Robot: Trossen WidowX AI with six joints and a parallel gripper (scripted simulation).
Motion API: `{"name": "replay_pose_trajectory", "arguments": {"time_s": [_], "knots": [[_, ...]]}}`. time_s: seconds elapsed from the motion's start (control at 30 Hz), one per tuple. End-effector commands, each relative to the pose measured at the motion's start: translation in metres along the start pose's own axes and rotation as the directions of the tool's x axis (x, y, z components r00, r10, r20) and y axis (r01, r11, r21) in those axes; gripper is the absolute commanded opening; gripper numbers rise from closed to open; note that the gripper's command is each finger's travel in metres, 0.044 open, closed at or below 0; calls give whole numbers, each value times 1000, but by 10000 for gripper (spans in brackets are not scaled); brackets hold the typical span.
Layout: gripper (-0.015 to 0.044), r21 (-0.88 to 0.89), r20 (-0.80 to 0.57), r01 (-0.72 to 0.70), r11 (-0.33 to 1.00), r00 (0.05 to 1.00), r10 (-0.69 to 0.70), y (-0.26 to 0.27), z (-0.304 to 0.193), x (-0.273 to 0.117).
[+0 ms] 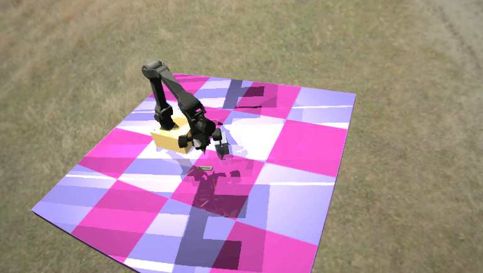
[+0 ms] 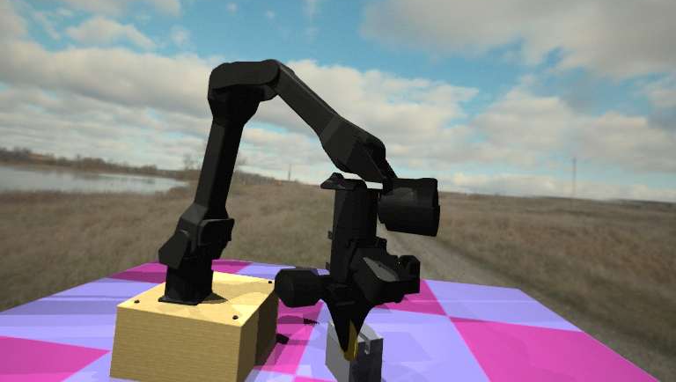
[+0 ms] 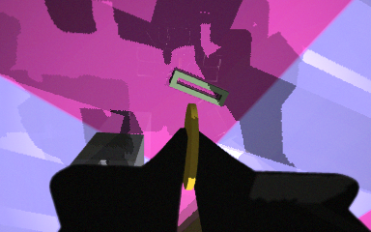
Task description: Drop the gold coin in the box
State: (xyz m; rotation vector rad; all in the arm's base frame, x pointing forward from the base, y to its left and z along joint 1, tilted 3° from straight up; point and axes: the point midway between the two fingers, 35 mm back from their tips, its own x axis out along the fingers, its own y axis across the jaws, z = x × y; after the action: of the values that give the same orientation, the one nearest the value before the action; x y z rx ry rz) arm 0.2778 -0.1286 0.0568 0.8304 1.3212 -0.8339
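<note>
Pinched edge-on between the closed fingertips of the gripper [image 1: 204,150] [image 2: 349,345] [image 3: 191,140], the gold coin [image 2: 353,342] [image 3: 191,147] is held at the centre of the wrist frame.Hanging between the pinching fingertips of the gripper [image 1: 204,150] [image 2: 349,345] [image 3: 186,134], the gold coin is seen edge-on at the wrist frame's centre. The green holder [image 1: 205,168] [image 3: 185,88] is seen just above it there, and the grey box [image 1: 221,145] [image 2: 339,357] [image 3: 111,147] at lower left.

the coin [image 2: 353,342] [image 3: 191,150] is gold, the tool [image 1: 202,145] [image 2: 348,345] [image 3: 186,134] black, the box [image 1: 222,146] [image 2: 369,357] [image 3: 113,150] grey, the holder [image 1: 205,168] [image 3: 185,88] green; the counter [image 1: 306,145] [image 2: 538,342] [image 3: 58,58] is checkered in pink and lavender, the base block [image 1: 169,141] [image 2: 174,348] yellow with wood grain.
</note>
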Motion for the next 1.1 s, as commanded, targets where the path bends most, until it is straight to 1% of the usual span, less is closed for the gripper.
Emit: {"name": "replay_pose_trajectory", "arguments": {"time_s": [0.0, 1.07], "knots": [[0, 4, 0, 0, 1000, 1000, 0, 7, -7, 0], [0, 3, -8, -5, 1000, 1000, 5, 59, -74, 0]]}}
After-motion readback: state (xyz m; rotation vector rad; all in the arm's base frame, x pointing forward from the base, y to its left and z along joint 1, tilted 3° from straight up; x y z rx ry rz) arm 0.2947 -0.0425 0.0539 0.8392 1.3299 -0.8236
